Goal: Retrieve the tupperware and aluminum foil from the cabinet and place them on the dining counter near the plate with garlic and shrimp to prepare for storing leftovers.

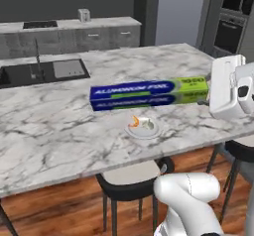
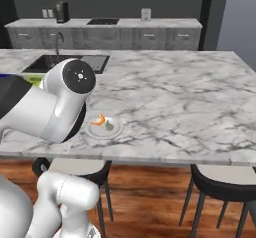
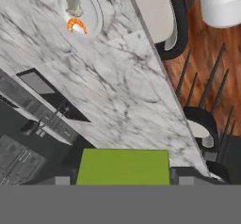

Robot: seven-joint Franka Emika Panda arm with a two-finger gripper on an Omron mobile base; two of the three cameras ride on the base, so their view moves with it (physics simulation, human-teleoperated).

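Gripper (image 3: 122, 180) clamps aluminum foil (image 1: 149, 93) green end, above dining counter (image 1: 59, 126).

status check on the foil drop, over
Gripper shut on aluminum foil at its green end. Box held level over dining counter, just behind plate with garlic and shrimp. Nothing in the way.

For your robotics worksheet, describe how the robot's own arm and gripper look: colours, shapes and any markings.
The arm is made of glossy white, rounded, tube-like segments with dark joints. One round joint cap has a dark face with small white dots. The hand is a boxy white block, and the gripper ends in two small dark grey fingertips. No cables show.
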